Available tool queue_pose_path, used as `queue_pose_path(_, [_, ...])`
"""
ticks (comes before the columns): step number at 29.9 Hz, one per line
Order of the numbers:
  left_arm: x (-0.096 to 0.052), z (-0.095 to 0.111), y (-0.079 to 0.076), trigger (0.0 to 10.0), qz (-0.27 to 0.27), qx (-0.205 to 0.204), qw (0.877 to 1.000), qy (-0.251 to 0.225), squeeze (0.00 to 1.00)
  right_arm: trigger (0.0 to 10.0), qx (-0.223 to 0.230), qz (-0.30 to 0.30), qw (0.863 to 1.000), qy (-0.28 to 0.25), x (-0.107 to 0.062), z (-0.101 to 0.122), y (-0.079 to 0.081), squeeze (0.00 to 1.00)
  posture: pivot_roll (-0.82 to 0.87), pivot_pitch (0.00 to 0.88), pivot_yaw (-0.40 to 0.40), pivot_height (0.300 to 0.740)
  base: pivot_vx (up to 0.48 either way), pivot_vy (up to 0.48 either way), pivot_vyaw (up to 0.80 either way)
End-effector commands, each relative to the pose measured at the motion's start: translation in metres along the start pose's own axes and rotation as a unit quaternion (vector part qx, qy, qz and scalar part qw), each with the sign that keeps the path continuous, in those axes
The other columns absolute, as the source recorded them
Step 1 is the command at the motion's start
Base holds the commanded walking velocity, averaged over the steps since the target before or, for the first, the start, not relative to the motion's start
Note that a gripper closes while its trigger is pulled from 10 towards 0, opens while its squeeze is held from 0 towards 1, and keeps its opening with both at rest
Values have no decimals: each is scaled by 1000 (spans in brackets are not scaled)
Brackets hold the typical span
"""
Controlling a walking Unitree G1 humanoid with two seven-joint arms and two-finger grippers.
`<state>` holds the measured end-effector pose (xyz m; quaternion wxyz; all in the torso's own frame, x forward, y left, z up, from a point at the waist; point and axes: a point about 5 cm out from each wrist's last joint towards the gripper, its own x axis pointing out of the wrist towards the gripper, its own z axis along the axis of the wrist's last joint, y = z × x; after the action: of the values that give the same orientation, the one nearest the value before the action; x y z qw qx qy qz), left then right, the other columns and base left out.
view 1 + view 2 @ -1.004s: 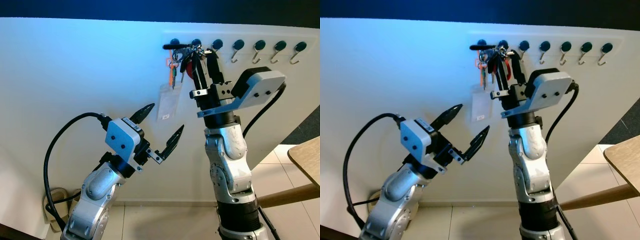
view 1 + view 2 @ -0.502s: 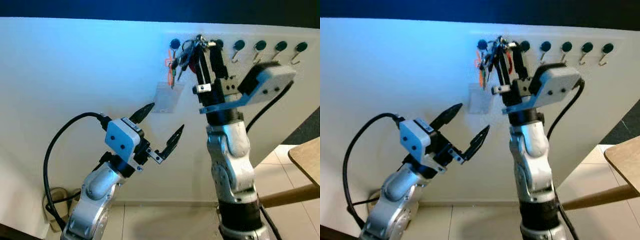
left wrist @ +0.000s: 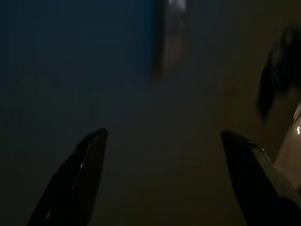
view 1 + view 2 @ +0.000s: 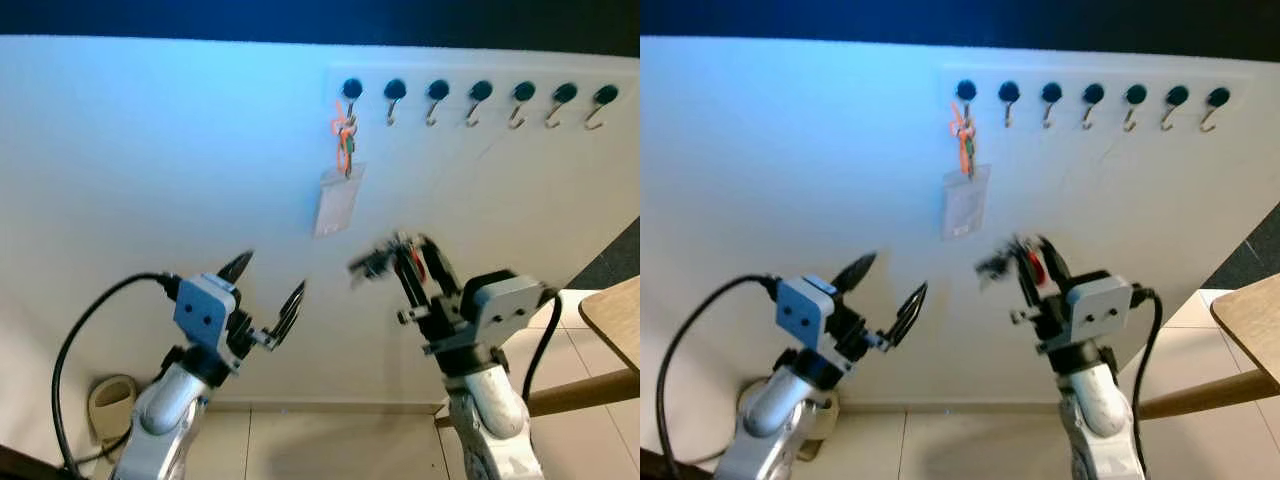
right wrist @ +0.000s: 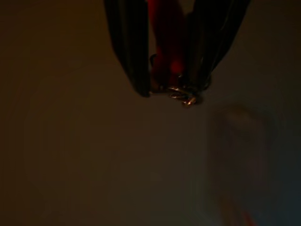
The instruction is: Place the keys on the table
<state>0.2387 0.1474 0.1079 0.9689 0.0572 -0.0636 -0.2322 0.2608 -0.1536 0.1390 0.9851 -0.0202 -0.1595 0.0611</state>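
The bunch of keys (image 4: pixel 372 262) with a red fob (image 5: pixel 170 56) is off the wall hooks and blurred in motion. My right gripper (image 4: pixel 412 250) is shut on it, pointing up, well below the row of hooks (image 4: pixel 477 93). In the right wrist view the key ring (image 5: pixel 183 92) hangs at the fingertips. My left gripper (image 4: pixel 272 275) stands open and holds nothing, lower left of the keys, with its fingers (image 3: pixel 82 179) spread wide. The wooden table (image 4: pixel 617 312) juts in at the right edge.
An orange lanyard (image 4: pixel 344 140) with a clear badge holder (image 4: pixel 335 200) hangs from the first hook on the white wall. A wooden table leg (image 4: pixel 585 388) slants in low on the right. Tiled floor lies below, and a cable socket (image 4: pixel 108 400) sits low left.
My right gripper has lifted the keys off the hook and dropped well below the hook row with them. The left arm has also sunk lower and to the left.
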Motion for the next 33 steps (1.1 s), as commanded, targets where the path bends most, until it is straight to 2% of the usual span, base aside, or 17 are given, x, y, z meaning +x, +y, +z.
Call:
queue_pose_path(1, [-29,-55,6,10000,19,-10,992,123,0,667,6,-56,994,89,-12,-39,-18,0,49,98,-22,740,0,0,0])
queue_pose_path(2, [-29,-55,6,10000,19,-10,992,123,0,667,6,-56,994,89,-12,-39,-18,0,49,98,-22,740,0,0,0])
queue_pose_path(3, [-38,-73,7,10000,36,-23,985,169,0,3412,15,-67,989,132,-17,-57,-21,0,49,94,-24,740,0,0,0])
queue_pose_path(4, [-46,-89,9,10000,63,-42,975,207,0,4157,26,-70,980,187,-23,-77,-23,0,52,93,-25,740,0,0,0])
queue_pose_path(5, [-46,-89,9,10000,63,-42,975,207,0,4157,26,-70,980,187,-23,-77,-23,0,52,93,-25,740,0,0,0])
queue_pose_path(6, [-53,-104,11,10000,96,-64,962,246,0,5725,35,-70,967,242,-30,-96,-24,0,52,91,-25,740,0,0,0])
queue_pose_path(7, [-62,-120,16,10000,151,-73,942,291,0,10000,50,-85,953,288,-39,-114,-28,0,48,82,-25,740,0,0,0])
queue_pose_path(8, [-62,-120,16,10000,151,-73,942,291,0,10000,50,-85,953,288,-39,-114,-28,0,48,82,-25,740,0,0,0])
queue_pose_path(10, [-75,-138,22,10000,221,-83,908,346,0,10000,60,-104,932,342,-53,-132,-33,0,45,82,-27,740,0,0,0])
queue_pose_path(11, [-75,-138,22,10000,221,-83,908,346,0,10000,60,-104,932,342,-53,-132,-33,0,45,82,-27,740,0,0,0])
queue_pose_path(13, [-86,-151,23,10000,267,-111,872,394,0,10000,64,-111,910,394,-70,-147,-37,0,39,71,-25,740,0,0,0])
queue_pose_path(14, [-86,-151,23,10000,267,-111,872,394,0,10000,64,-111,910,394,-70,-147,-37,0,39,71,-25,740,0,0,0])
queue_pose_path(15, [-92,-158,22,10000,270,-115,864,409,0,10000,81,-103,897,422,-82,-156,-36,0,36,68,-23,740,0,0,0])
queue_pose_path(21, [-84,-158,20,10000,273,-123,875,380,0,10000,67,-41,874,479,-103,-169,-26,0,28,58,-23,740,0,0,0])
queue_pose_path(27, [-69,-156,8,10000,220,-102,902,356,0,10000,63,-33,853,517,-125,-177,-20,0,24,51,-16,740,0,0,0])
queue_pose_path(29, [-67,-159,3,10000,205,-99,903,365,0,10000,52,-33,839,540,-136,-181,-18,0,27,52,-15,740,0,0,0])
queue_pose_path(33, [-69,-162,0,10000,204,-84,900,376,0,10000,47,-29,832,552,-142,-183,-15,0,33,54,-14,740,0,0,0])
